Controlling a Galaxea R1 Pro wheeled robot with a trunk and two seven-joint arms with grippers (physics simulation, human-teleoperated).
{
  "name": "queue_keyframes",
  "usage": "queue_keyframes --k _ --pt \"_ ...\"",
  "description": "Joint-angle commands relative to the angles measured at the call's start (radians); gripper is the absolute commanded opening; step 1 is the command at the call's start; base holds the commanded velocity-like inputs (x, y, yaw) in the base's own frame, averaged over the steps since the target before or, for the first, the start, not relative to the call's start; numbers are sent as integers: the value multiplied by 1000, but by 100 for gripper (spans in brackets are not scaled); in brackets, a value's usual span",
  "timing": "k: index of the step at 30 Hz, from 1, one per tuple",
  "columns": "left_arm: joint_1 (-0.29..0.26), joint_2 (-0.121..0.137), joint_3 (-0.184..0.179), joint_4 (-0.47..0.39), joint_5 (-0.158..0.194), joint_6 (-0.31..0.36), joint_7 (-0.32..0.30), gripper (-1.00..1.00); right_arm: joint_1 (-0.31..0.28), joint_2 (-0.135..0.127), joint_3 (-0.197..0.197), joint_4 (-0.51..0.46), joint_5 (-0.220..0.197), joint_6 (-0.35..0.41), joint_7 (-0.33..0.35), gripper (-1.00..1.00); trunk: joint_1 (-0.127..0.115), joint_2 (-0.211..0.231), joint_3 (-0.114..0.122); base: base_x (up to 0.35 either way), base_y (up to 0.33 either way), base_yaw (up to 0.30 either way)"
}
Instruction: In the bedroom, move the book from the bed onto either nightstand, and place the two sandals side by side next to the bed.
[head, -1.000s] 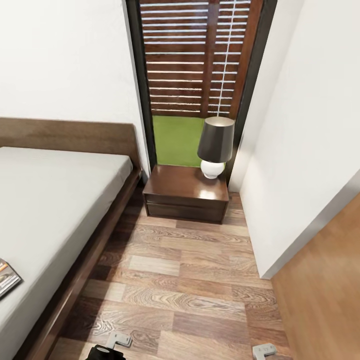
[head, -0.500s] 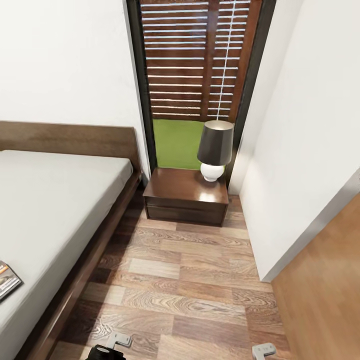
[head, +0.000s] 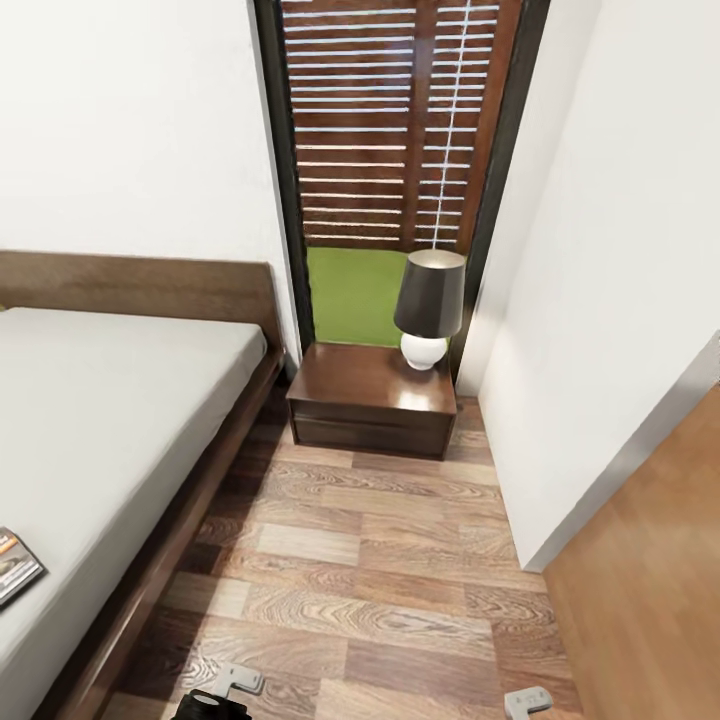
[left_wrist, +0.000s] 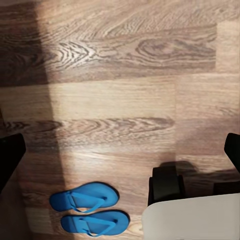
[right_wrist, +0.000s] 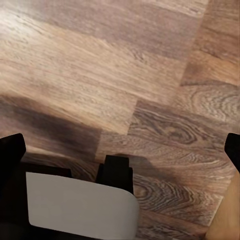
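Note:
The book (head: 14, 565), dark with an orange band, lies on the grey mattress of the bed (head: 110, 420) at the head view's far left edge. A dark-brown nightstand (head: 372, 400) stands beyond the bed's corner, below the window. In the left wrist view, two blue sandals (left_wrist: 84, 196) (left_wrist: 95, 223) lie side by side on the plank floor, soles flat and close together. My left gripper (left_wrist: 120, 155) hangs open above the floor, and its black fingers (left_wrist: 10, 160) stand wide apart. My right gripper (right_wrist: 120, 150) is open too, over bare planks.
A lamp (head: 428, 305) with a dark shade takes up the nightstand's right half. A white wall (head: 600, 300) and an orange-brown panel (head: 650, 580) narrow the aisle on the right. Grey and black parts of my base (left_wrist: 190, 215) show beside the sandals.
The whole head view has shifted a little: the nightstand, lamp and book sit slightly lower in the picture. Nothing itself has visibly moved.

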Motion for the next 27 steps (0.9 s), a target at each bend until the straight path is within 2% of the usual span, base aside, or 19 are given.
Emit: queue_keyframes --k 1,27 --pt "0 0 -5 -2 -3 7 3 100 0 0 -1 -2 10 6 4 100 0 0 1 0 0 0" --pt "0 0 -5 -2 -3 7 2 100 1 1 2 -2 11 6 4 100 0 0 44 0 0 0"
